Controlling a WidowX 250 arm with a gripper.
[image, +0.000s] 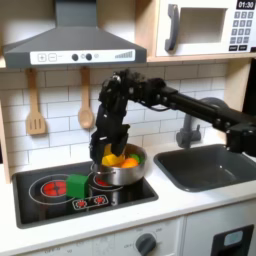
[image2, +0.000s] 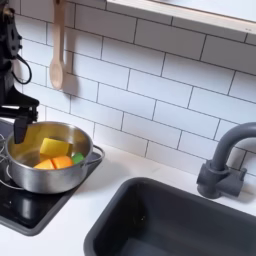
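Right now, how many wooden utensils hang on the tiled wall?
2. In the first exterior view a wooden spatula hangs at the left and a wooden spoon to its right, beside the gripper over the pot. Others may be hidden behind the arm.

The tool (image2: 17, 128) is cut off by the second exterior view's left.

White subway-tile wall (image: 60, 120) behind my counter. Grey range hood (image: 72, 45) above, microwave (image: 205, 27) in upper cabinet. Two wooden utensils (image: 36, 105) hang on tiles. Dark sink (image2: 170, 220) beside me, grey faucet (image2: 222, 160). Pale countertop (image: 190, 205), even light.
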